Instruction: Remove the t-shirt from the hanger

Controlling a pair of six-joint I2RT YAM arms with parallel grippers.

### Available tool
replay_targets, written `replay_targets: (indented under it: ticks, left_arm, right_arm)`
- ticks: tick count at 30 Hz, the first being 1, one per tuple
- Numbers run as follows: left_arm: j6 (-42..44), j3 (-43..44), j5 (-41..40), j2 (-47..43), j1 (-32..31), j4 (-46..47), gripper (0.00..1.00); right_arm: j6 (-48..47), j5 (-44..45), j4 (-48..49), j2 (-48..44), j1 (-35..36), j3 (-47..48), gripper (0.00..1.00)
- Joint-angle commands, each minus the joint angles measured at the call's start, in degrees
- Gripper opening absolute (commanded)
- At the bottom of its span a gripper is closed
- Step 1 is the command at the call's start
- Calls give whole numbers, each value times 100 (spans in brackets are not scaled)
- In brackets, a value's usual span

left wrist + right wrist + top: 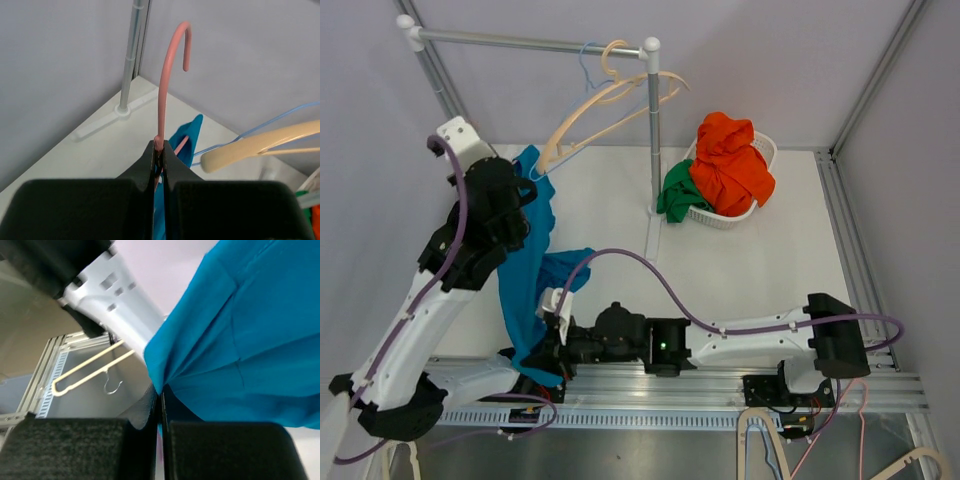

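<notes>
T-shirt (520, 290), teal, drapes from just below your left jaws down to your right jaws. Your left jaws are clenched on the pink hanger (166, 75) at its neck, hook rising above them. Your right jaws grasp a fold of its fabric.

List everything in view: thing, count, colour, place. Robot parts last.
t-shirt: one, blue, draped at near left of table
pink hanger: one, pink, neck in left end effector
cream hanger: at least one, cream, on rack rail
wire hanger: one, light blue, on rack rail
rack: one, grey-white, back of table
basket: one, white, back right
orange garment: one, in basket
green garment: one, at basket's left side
table: one, white
left end effector: black, shut on pink hanger
right end effector: black, shut on t-shirt
</notes>
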Motion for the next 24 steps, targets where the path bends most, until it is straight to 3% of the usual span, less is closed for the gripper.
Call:
replay_targets:
  ticks: [1, 8, 10, 16, 20, 24]
  left_arm:
    - [684, 626, -86, 401, 173, 1408, 1]
    - [702, 1252, 407, 771, 525, 1180, 1]
    - [448, 1331, 703, 596, 525, 613, 1]
    - [-449, 1341, 2101, -230, 499, -1270, 1]
    - [-108, 664, 3400, -1370, 499, -1535, 1]
    - [392, 174, 4203, -1934, 508, -2018, 1]
  right_arm:
    - [114, 286, -70, -493, 420, -312, 0]
    - [88, 1007, -219, -407, 711, -813, 0]
    - [96, 1139, -141, -266, 615, -927, 0]
    - [18, 982, -183, -143, -404, -709, 0]
    - [-272, 1024, -412, -73, -1037, -183, 0]
    - [-369, 1305, -579, 77, -1634, 179, 0]
